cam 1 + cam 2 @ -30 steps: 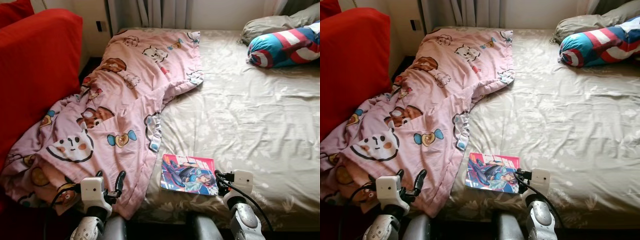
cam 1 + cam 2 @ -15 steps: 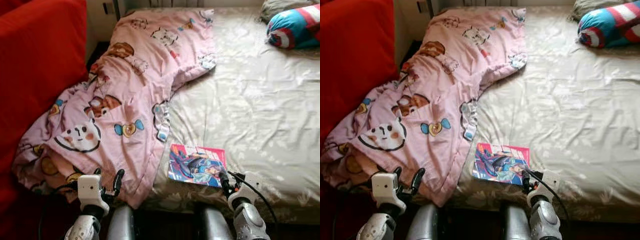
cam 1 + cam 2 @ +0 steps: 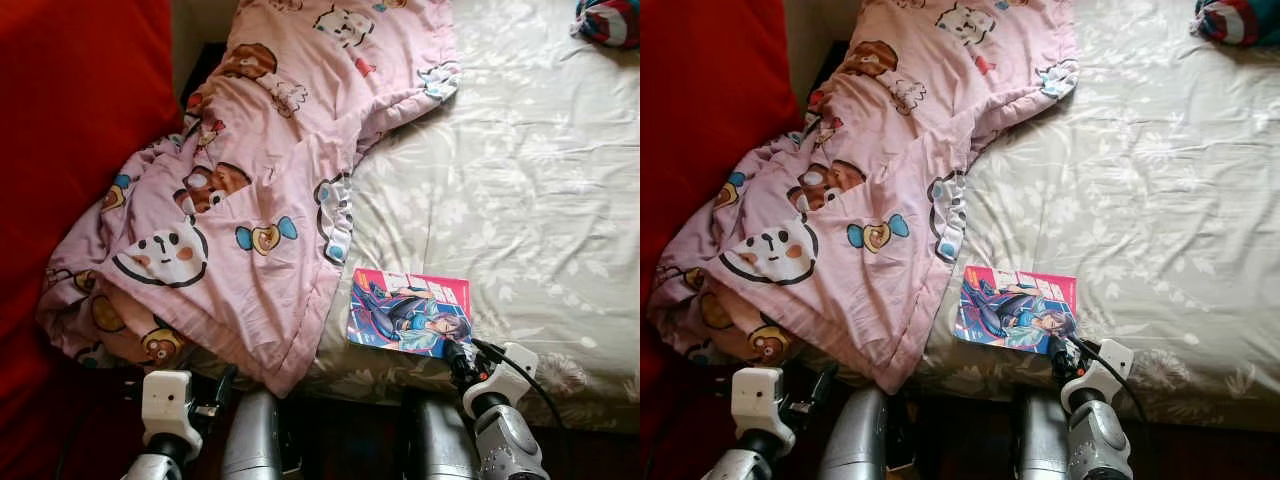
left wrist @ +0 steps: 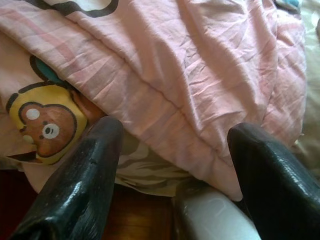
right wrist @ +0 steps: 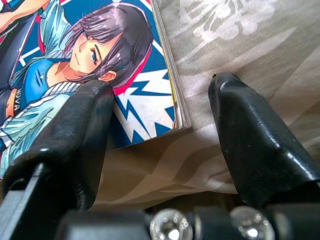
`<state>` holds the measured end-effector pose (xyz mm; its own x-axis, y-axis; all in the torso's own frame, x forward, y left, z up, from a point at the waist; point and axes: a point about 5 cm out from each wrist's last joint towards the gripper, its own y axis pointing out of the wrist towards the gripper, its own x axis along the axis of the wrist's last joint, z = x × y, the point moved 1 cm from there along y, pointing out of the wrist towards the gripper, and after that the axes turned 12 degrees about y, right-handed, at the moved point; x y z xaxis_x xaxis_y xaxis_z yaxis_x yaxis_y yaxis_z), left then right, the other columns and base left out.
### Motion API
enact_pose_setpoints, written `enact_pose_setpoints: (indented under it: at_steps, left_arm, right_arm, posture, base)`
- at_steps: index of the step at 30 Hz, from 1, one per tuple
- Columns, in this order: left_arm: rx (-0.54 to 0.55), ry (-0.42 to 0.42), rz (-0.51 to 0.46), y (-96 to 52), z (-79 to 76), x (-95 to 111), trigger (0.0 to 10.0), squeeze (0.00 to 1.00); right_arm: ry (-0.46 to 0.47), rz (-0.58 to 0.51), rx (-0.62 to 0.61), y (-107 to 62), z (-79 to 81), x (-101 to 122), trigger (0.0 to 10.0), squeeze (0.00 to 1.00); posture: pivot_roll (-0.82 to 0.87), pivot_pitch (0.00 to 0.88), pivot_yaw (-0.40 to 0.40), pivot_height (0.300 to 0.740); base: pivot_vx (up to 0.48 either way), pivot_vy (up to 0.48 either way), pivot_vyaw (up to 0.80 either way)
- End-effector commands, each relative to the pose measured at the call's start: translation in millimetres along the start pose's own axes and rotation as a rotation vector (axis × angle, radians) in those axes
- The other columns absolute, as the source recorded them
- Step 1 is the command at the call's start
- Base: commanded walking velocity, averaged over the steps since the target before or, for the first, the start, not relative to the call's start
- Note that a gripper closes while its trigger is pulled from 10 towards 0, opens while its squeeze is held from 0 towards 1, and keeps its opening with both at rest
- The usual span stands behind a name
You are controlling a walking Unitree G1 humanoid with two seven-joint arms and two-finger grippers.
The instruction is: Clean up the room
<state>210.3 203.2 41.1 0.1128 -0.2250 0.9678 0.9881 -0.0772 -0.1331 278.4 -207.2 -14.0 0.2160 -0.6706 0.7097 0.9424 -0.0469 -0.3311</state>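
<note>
A comic book [image 3: 408,312] with a colourful cover lies flat near the bed's front edge. My right gripper [image 3: 462,362] is open at its near right corner; in the right wrist view that book corner [image 5: 150,100] lies between the two fingers [image 5: 75,135], which are not closed on it. A pink cartoon-print blanket [image 3: 250,200] is crumpled over the bed's left side and hangs over the edge. My left gripper [image 4: 175,165] is open just below that hanging pink blanket [image 4: 200,75], holding nothing.
The bed has a beige floral sheet [image 3: 540,180]. A red upholstered seat [image 3: 70,130] stands close on the left. A striped blue and red pillow [image 3: 610,20] lies at the far right corner. Dark floor shows below the bed's front edge.
The view has tilted down and closer to the bed. My right gripper has closed in on the book's near corner. The left gripper sits lower under the blanket's edge.
</note>
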Motion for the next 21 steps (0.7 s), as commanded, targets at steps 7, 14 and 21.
enact_pose_setpoints:
  at_steps: [7, 14, 21]
  left_arm:
    - [-0.010, 0.039, 0.047, -7.6, 3.3, -8, 10.0, 0.00]
    - [-0.018, 0.057, 0.046, -10.5, 3.8, -6, 10.0, 0.00]
    - [-0.021, 0.067, 0.038, -12.6, 3.6, -3, 10.0, 0.00]
  right_arm:
    - [0.153, 0.071, 0.057, -5.4, -3.6, -13, 10.0, 0.00]
    - [0.257, 0.125, 0.129, -8.8, -1.7, -22, 10.0, 0.00]
    - [0.343, 0.136, 0.156, -11.3, -1.0, -26, 10.0, 0.00]
  posture:
    - [0.08, 0.327, 0.122, 0.607]
    - [0.10, 0.334, 0.129, 0.607]
    - [0.10, 0.336, 0.134, 0.607]
  base:
    - [0.000, 0.000, 0.00]
    - [0.000, 0.000, 0.00]
    - [0.000, 0.000, 0.00]
